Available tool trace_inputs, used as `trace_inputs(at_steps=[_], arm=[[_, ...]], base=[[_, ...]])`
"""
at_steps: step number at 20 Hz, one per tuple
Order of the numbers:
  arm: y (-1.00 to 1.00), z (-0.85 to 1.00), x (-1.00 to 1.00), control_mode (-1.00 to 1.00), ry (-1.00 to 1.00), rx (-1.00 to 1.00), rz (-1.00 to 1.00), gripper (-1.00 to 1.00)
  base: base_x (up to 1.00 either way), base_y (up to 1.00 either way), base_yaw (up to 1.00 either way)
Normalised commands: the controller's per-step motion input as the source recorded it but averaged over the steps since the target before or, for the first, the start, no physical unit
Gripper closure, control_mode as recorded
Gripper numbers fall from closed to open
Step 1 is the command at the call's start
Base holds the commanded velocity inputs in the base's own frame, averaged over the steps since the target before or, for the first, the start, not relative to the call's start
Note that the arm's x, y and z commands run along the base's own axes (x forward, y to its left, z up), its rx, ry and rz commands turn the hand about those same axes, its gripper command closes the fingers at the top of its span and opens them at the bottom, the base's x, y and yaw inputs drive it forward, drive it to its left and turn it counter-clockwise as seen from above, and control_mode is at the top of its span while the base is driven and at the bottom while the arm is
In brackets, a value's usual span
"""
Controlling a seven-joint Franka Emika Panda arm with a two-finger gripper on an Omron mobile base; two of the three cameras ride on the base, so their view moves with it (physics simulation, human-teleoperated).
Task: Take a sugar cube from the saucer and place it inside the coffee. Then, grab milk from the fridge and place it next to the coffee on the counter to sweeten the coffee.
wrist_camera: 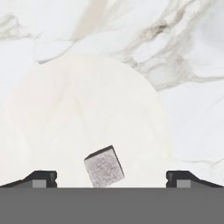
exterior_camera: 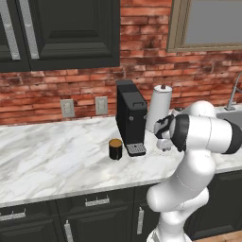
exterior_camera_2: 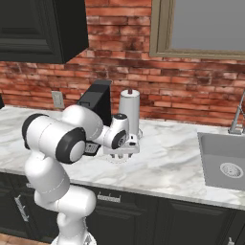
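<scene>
One veined marble counter (exterior_camera: pixel 52 151), red-brick wall (exterior_camera: pixel 142 52).

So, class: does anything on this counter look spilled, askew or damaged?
Nothing stands out. The sugar cube lies turned at an angle on the saucer, between the open tool's tips. The coffee stands upright, nothing spilled on the counter.

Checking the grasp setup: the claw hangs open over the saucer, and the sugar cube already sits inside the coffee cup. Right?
Not quite. The claw does hang open over the saucer, but the sugar cube lies on the saucer between the fingertips, as the hand view shows, not in the coffee cup.
</scene>
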Motion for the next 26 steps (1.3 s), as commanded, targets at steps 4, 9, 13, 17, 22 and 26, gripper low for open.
trace_inputs(at_steps=[4, 9, 13, 17, 22, 26], arm=[[0.0, -0.05, 0.1, -1.0, 0.0, 0.0, 0.0, 1.0], [0.0, -0.1, 0.07, -1.0, 0.0, 0.0, 0.0, 1.0], [0.0, -0.01, 0.0, -1.0, 0.0, 0.0, 0.0, 1.0], [0.0, 0.06, -0.22, -1.0, -0.02, 0.0, 0.0, 1.0], [0.06, 0.57, -0.4, -1.0, -0.18, 0.0, 0.0, 1.0], [0.48, 0.86, -0.19, -1.0, -0.19, 0.0, 0.0, 1.0]], base=[[0.0, 0.0, 0.0], [0.0, 0.0, 0.0], [0.0, 0.0, 0.0], [0.0, 0.0, 0.0], [0.0, 0.0, 0.0], [0.0, 0.0, 0.0]])
